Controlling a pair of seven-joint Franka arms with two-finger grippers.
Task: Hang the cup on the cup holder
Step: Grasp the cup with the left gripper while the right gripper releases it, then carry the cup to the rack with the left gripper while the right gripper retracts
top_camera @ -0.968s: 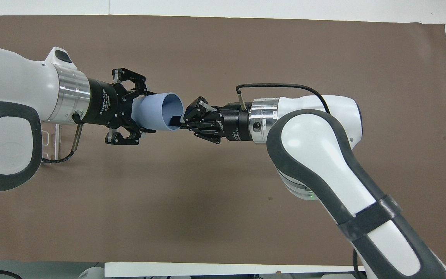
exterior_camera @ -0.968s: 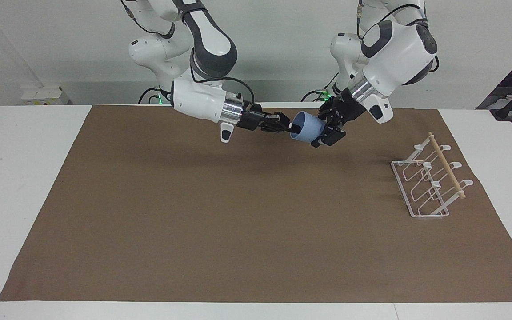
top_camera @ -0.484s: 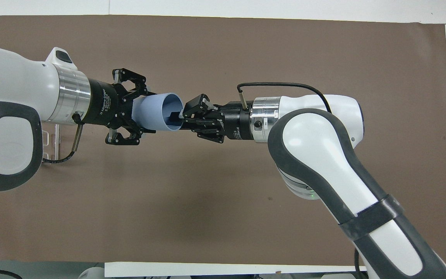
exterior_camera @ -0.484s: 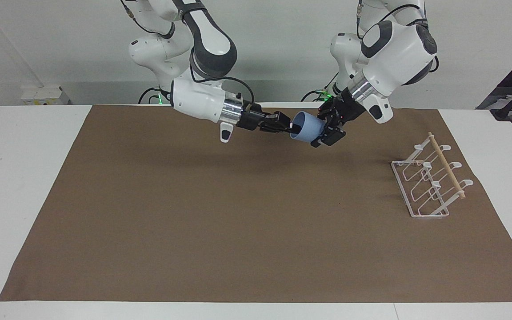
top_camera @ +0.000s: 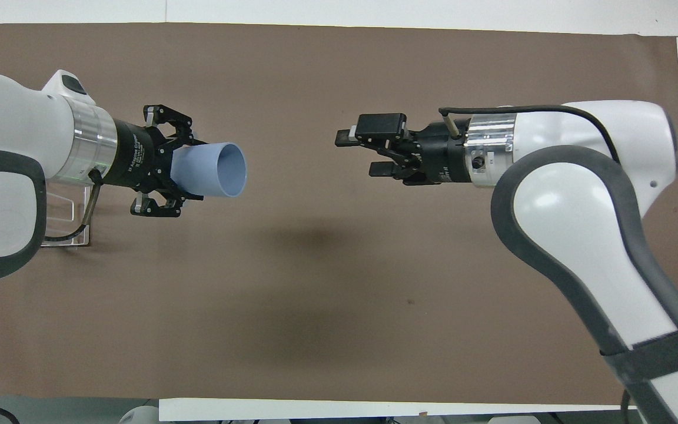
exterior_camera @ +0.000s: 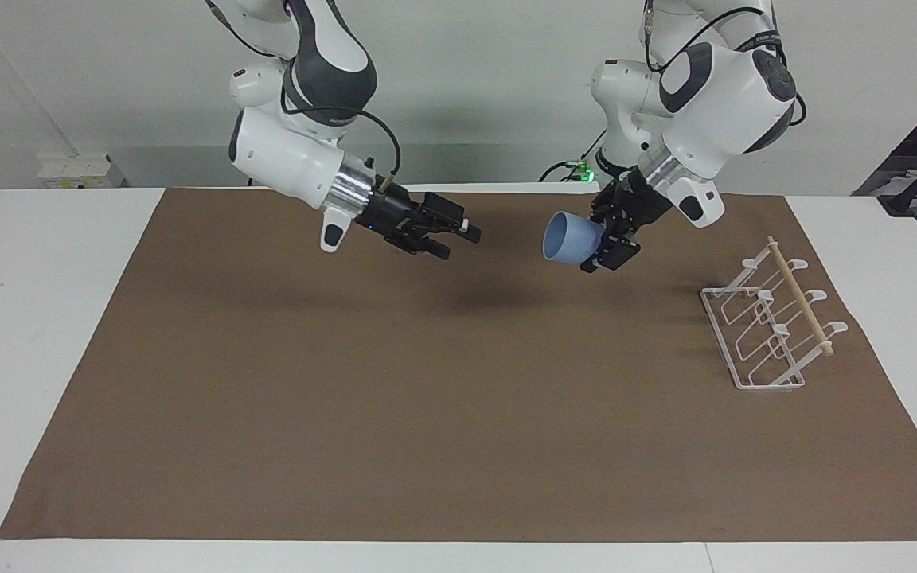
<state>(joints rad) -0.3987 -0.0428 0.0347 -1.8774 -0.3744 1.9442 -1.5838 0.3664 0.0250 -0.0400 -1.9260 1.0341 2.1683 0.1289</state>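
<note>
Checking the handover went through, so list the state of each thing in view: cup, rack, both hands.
cup: held in the air on its side by its base, mouth toward the right arm.
cup holder: standing on the brown mat, prongs bare, no cup hung yet.
left hand: shut on the cup.
right hand: open, empty, over the mat, apart from the cup.

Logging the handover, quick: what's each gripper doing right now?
Left gripper: shut on the cup, in the air.
Right gripper: open, holding nothing.
</note>
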